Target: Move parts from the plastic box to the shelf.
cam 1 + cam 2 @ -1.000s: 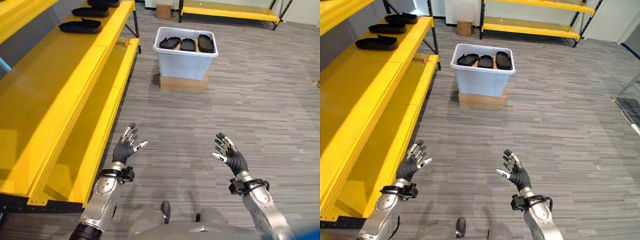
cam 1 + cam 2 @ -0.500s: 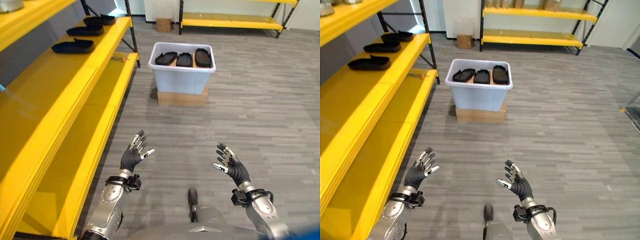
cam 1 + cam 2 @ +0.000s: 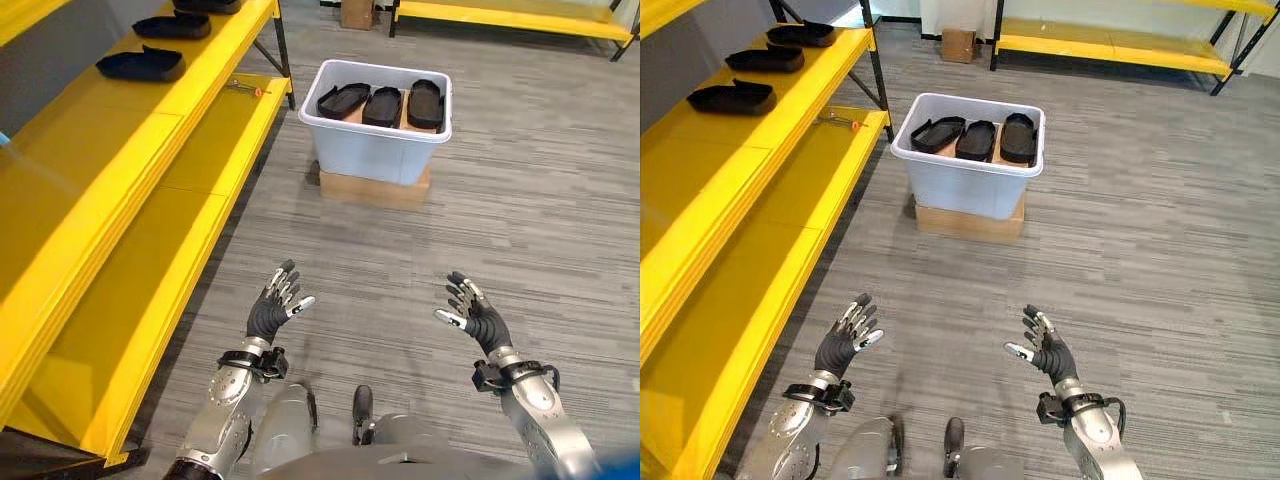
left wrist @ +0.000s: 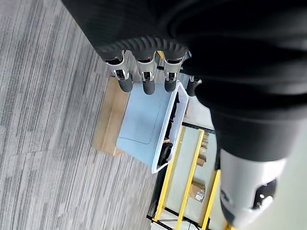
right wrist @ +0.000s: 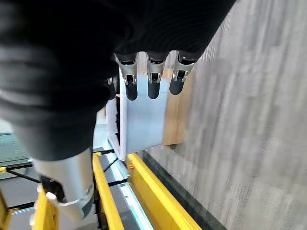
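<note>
No writing I can read. The plastic box (image 3: 375,135) holds three black parts (image 3: 383,105); my left hand (image 3: 270,312) and right hand (image 3: 478,318), well short of it, are spread and empty.

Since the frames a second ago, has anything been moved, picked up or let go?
No. Only the head camera and my hands have shifted. Both the left hand and the right hand remain open and empty, raised above the floor, short of the plastic box. Its three black parts stay inside, the box stays on its cardboard box, and the black parts on the yellow shelf lie as before.
</note>
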Robot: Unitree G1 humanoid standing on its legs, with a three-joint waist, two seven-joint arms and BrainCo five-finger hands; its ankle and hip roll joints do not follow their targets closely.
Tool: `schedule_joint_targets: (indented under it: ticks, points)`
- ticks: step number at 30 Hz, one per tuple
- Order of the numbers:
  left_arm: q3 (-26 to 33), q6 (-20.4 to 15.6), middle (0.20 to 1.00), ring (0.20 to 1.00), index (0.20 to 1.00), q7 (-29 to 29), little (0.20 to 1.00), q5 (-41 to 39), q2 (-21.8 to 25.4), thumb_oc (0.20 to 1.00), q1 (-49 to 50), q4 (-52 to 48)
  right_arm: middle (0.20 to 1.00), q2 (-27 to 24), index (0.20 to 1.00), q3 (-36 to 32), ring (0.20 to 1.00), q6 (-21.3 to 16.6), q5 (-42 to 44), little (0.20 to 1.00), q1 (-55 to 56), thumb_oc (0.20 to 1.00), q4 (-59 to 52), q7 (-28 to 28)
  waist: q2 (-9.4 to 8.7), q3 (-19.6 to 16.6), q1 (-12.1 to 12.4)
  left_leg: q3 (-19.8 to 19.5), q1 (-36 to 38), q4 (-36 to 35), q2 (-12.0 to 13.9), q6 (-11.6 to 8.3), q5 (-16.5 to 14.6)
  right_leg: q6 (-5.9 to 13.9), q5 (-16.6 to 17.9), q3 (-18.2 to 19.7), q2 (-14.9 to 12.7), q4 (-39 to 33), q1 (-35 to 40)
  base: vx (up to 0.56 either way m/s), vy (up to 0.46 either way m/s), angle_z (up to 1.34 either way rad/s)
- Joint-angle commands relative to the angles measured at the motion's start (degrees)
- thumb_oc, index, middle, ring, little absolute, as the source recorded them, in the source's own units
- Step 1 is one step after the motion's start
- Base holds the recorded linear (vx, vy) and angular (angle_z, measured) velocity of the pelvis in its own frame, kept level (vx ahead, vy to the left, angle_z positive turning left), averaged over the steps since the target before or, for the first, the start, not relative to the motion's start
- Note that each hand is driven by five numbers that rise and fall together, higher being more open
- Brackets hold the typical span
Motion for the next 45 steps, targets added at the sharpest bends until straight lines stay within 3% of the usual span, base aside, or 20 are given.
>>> schedule_joint_targets:
  ticks: [1,5,9,10,11,12,13,15,16,17,20,22,25,30,33,35,36,39,41,45]
  points:
    - [1.02,-2.72,1.0,1.0,1.0,-0.09,1.0,2.14,2.46,1.0,1.11,-4.77,1.0,-0.03,1.0,-2.19,1.0,-3.48,-1.35,1.0,2.33,1.0,-4.82,-0.64,0.18,-1.41,0.37,-0.12,0.15,-3.15,1.66,1.3,9.83,4.96,-2.82,1.67,-2.98,6.21,3.36,0.4,0.114,-0.36]
    - [1.94,-2.86,1.0,1.0,1.0,0.02,1.0,2.03,2.37,1.0,1.13,-4.23,1.0,1.06,1.0,-1.34,1.0,-2.88,-1.55,1.0,2.69,1.0,-4.64,0.94,0.18,-2.75,1.07,-1.43,0.35,0.9,1.23,1.61,10.19,5.66,-5.08,3.92,-3.72,9.05,5.93,0.39,0.148,-0.7]
    - [1.7,-3.24,1.0,1.0,1.0,-0.08,1.0,1.03,3.02,1.0,0.2,-4.99,1.0,1.98,1.0,-1.01,1.0,-2.51,-0.73,1.0,2.67,1.0,-6.05,1.62,-1.32,-4.34,1.22,0.42,-0.19,5.86,-1.01,3.53,5.52,7.53,-3.41,5.31,-6.95,10.72,6.7,0.4,0.17,-0.34]
    - [1.27,-3.13,1.0,1.0,1.0,0.53,1.0,0.95,3.82,1.0,-0.36,-5.16,1.0,2.71,1.0,-0.49,1.0,-2.34,-0.54,1.0,2.23,1.0,-5.38,1.75,-1.87,-5.42,1.3,1.33,1.36,6.86,-3.52,5.34,2.1,9.74,1.24,6.12,-8.94,13.68,5.77,0.31,0.155,-0.03]
    - [1.27,-3.13,1.0,1.0,1.0,0.53,1.0,0.95,3.82,1.0,-0.37,-5.17,1.0,2.7,1.0,-0.5,1.0,-2.34,-0.55,1.0,2.22,1.0,-5.38,1.75,-1.78,-5.54,1.35,1.35,1.24,6.73,-3.41,5.32,2.26,9.71,1.4,6.18,-8.84,13.61,5.59,0.45,0.236,-0.04]
    - [1.36,-3.03,1.0,1.0,1.0,0.95,1.0,1.14,4.19,1.0,-0.24,-5.43,1.0,3.22,1.0,-0.3,1.0,-2.25,-0.26,1.0,2.3,1.0,-5.5,1.96,-1.57,-5.38,1.22,1.49,3.47,6.2,-4.85,6.73,0.62,10.79,7.51,6.54,-9.22,21.44,2.04,0.13,0.082,-0.04]
    - [1.36,-3.03,1.0,1.0,1.0,0.95,1.0,1.14,4.18,1.0,-0.25,-5.43,1.0,3.22,1.0,-0.31,1.0,-2.25,-0.26,1.0,2.28,1.0,-5.49,1.96,-1.48,-5.53,1.29,1.52,3.31,6.08,-4.71,6.71,0.78,10.76,7.68,6.61,-9.1,21.39,1.81,0.21,0.137,-0.04]
    - [1.46,-2.86,1.0,1.0,1.0,1.53,1.0,1.54,4.91,1.0,-0.7,-5.56,1.0,3.07,1.0,0.15,1.0,-2.17,-0.82,1.0,1.81,1.0,-5.49,1.91,-0.26,-4.28,0.76,1.2,6.55,4.62,-5.33,8.0,-0.23,12.16,14.42,6.45,-9.07,31.15,-3.25,0.2,0.188,0.08]
    - [1.26,-2.7,1.0,1.0,1.0,1.72,1.0,1.97,5.49,1.0,-1.01,-5.57,1.0,3.19,1.0,0.77,1.0,-2.23,-1.16,1.0,1.84,1.0,-5.6,1.95,2.08,-2.93,-0.09,1.24,9.78,2.52,-4.77,8.96,-0.53,11.27,14.82,3.39,-9.49,37.3,-7.47,0.52,0.291,0.01]
    - [1.51,-2.64,1.0,1.0,1.0,1.06,1.0,2.6,5.52,1.0,-0.71,-5.68,1.0,3.14,1.0,0.6,1.0,-2.22,-1.09,1.0,2.56,1.0,-6.52,1.99,3.57,-1.81,-2.02,0.83,14.23,0.04,-5.15,8.94,-1.46,9.82,8.82,0.15,-10.45,35.74,-13.75,0.46,0.227,0.03]
    - [1.84,-2.84,1.0,1.0,1.0,0.6,1.0,2.06,5.48,1.0,-0.38,-5.73,1.0,3.06,1.0,0.67,1.0,-2.36,-0.17,1.0,2.77,1.0,-6.81,2.17,3.67,-1.54,-2.96,0.48,16.33,-0.86,-5.4,8.1,-2.12,9.41,6.74,-0.92,-10.54,27.38,-15.75,0.34,-0.018,0.13]
    - [1.99,-2.99,1.0,1.0,1.0,0.33,1.0,1.71,4.77,1.0,0.06,-4.71,1.0,2.89,1.0,0.55,1.0,-2.41,-0.18,1.0,2.54,1.0,-6.29,1.93,2.81,-1.17,-4.06,-0.41,19.74,-1.54,-5.55,6.44,-4.36,10.5,8.39,-0.99,-11.3,9.7,-16.52,0.42,-0.161,0.29]
    - [2.04,-3.03,1.0,1.0,1.0,0.18,1.0,1.83,4.46,1.0,-0.12,-4.24,1.0,2.63,1.0,0.76,1.0,-2.2,-0.64,1.0,2.18,1.0,-6.3,1.9,2.57,-1.06,-4.6,-1.13,22.16,-1.89,-5.06,5.49,-5.83,11.55,10.8,-0.72,-11.45,3.47,-16.59,0.36,-0.159,0.2]
    - [0.82,-2.95,1.0,1.0,1.0,-0.08,1.0,2.25,2.51,1.0,-0.36,-3.28,1.0,1.65,1.0,0.67,1.0,-2.29,0.26,1.0,1.93,1.0,-6.4,2.09,2.28,-2.71,-5.01,-2.68,25.68,0.43,-2.42,3.39,-6.43,9.8,10.93,-0.3,-9.2,7.2,-15.11,0.31,-0.181,0.42]
    - [0.39,-2.97,1.0,1.0,1.0,-0.16,1.0,1.76,2.13,1.0,-0.79,-3.54,1.0,1.09,1.0,0.17,1.0,-2.67,1.4,1.0,1.74,1.0,-6.57,1.9,2.93,-3.49,-5.34,-3.52,25.16,3.18,-0.12,2.01,-4.84,8.23,7.45,-1.8,-7.68,10.6,-14.78,0.29,-0.237,0.26]
    - [0.26,-2.99,1.0,1.0,1.0,-0.06,1.0,0.95,2.08,1.0,-1.09,-3.48,1.0,0.67,1.0,-0.09,1.0,-2.79,1.59,1.0,1.68,1.0,-6.51,1.77,2.91,-3.53,-5.28,-4.08,24.02,6.58,0.85,1.18,-2.6,7.11,5.58,-1.74,-6.51,12.15,-14.27,0.22,-0.211,-0.08]
    - [0.23,-2.86,1.0,1.0,1.0,0.36,1.0,0.99,2.12,1.0,-1.12,-3.92,1.0,0.23,1.0,-0.38,1.0,-3.08,2.03,1.0,1.75,1.0,-6.37,1.4,2.26,-3.42,-4.71,-4.12,20.42,15.31,2.01,0.2,3.16,5.31,3.77,-1.61,-5.1,11.71,-11.74,0.21,-0.217,-0.02]
    - [-0.22,-2.35,1.0,1.0,1.0,0.39,1.0,-0.03,2.25,1.0,-1.04,-4.39,1.0,-0.55,1.0,-0.71,1.0,-3.38,2.16,1.0,1.94,1.0,-6.66,0.83,0.32,-1.97,-3.44,-3.95,14.63,26.19,2.12,0.67,6.85,3.42,2.6,-1.21,-4.56,10.29,-8.29,0.16,-0.236,-0.18]
    - [-0.37,-2.18,1.0,1.0,1.0,0.23,1.0,-0.22,2.24,1.0,-0.85,-4.38,1.0,-0.58,1.0,-0.98,1.0,-3.37,2.16,1.0,2.13,1.0,-6.68,0.55,-0.12,-1.49,-3.21,-2.86,12.81,26.61,2.53,1.24,6.01,3.23,2.21,-1.04,-4.63,9.78,-7.35,0.12,-0.085,0.03]
    - [-0.24,-2.28,1.0,1.0,1.0,-0.18,1.0,-0.85,2.15,1.0,0.15,-4.37,1.0,-0.37,1.0,-1.25,1.0,-3.63,2.48,1.0,2.26,1.0,-6.28,0.16,-0.92,-1.17,-1.62,-0.81,6.11,16.6,0.29,2.5,0.93,4.44,1.48,-0.02,-5.42,6.89,-3.96,0.2,0.014,0.11]
